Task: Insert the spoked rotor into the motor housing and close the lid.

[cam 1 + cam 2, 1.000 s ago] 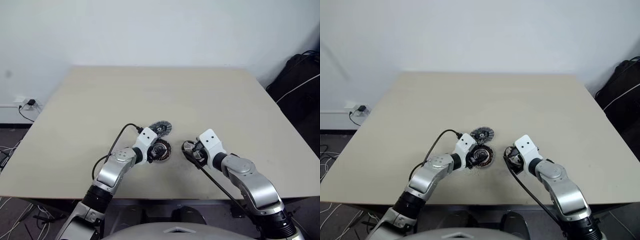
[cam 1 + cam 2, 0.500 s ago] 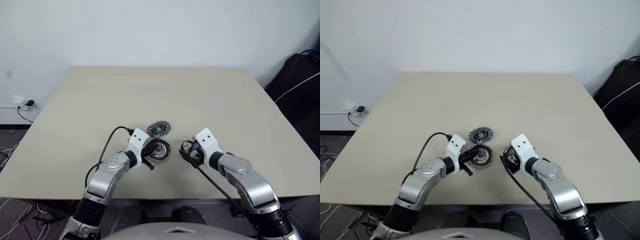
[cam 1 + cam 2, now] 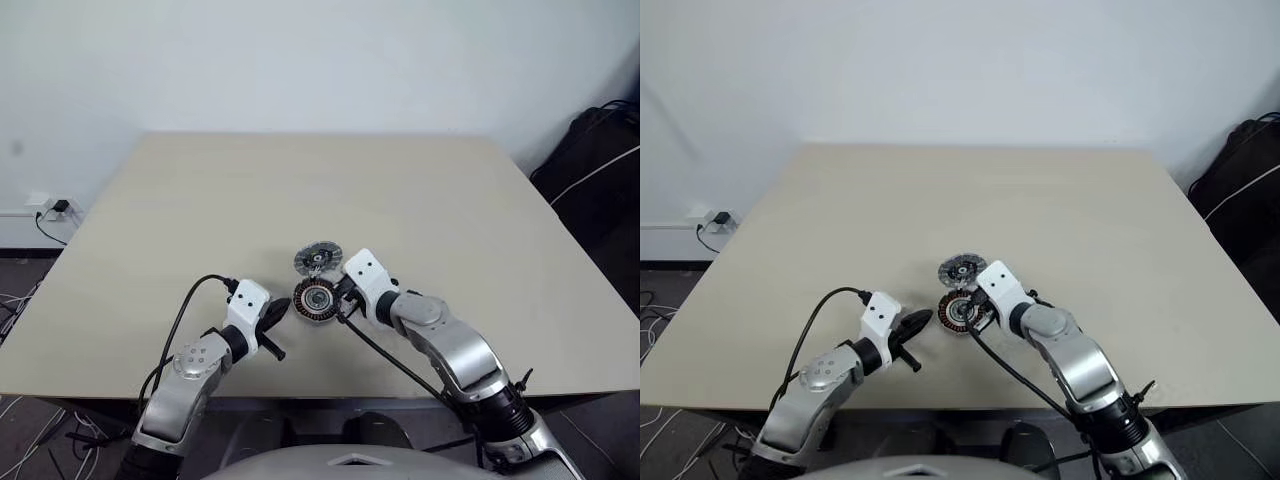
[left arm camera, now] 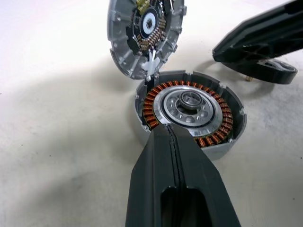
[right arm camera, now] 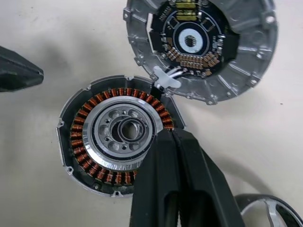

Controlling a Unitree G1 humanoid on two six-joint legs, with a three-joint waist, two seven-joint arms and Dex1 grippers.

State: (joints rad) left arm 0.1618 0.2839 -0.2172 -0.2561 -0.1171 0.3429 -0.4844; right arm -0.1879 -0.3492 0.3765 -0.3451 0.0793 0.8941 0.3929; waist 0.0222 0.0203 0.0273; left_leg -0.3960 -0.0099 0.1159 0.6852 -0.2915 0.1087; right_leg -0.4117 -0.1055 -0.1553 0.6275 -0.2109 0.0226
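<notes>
The motor housing (image 5: 118, 146) lies open on the table, copper windings around a silver centre. Just beyond it lies the lid (image 5: 199, 42), ribbed face and dark centre up, joined to it by a small white connector. My right gripper (image 5: 168, 135) is shut and empty, its tip at the housing's rim by that connector. The spoked rotor (image 5: 265, 210) rests on the table under the right wrist, also seen as a dark ring (image 4: 279, 75). My left gripper (image 4: 169, 130) is shut on nothing, its tip at the housing's near edge, left of it in the head view (image 3: 280, 306).
The beige table (image 3: 300, 180) stretches wide beyond and to both sides of the parts. A black cable (image 3: 190, 310) loops from the left wrist and another (image 3: 400, 365) trails from the right one. A black bag (image 3: 600, 150) stands past the table's right edge.
Both grippers have shut. The left one drew back to the left off the housing. The right one left the rotor on the table and moved left to the housing's rim.
</notes>
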